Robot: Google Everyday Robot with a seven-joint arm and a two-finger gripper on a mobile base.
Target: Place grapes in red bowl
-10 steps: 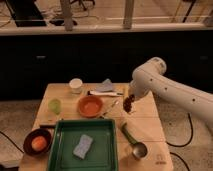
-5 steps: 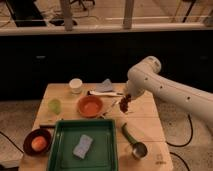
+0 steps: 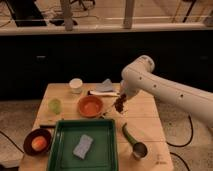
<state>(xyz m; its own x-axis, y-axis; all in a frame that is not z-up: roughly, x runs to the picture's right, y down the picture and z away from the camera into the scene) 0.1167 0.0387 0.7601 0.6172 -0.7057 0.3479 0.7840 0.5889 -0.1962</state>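
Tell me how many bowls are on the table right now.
2. The red bowl sits mid-table, left of the gripper, which is shut on the grapes above the tabletop. The maroon bowl at the front-left corner holds an orange ball.

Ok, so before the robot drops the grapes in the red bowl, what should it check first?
1. Grapes in the gripper: ok, the bunch hangs from the shut gripper above the table.
2. Gripper over the red bowl: not ok, it is off to the bowl's right.
3. Red bowl empty: ok, nothing shows inside.
4. Path to the bowl free: ok, nothing tall stands between.
5. Right bowl picked: ok, the darker bowl holding an orange ball sits far off at the front left.
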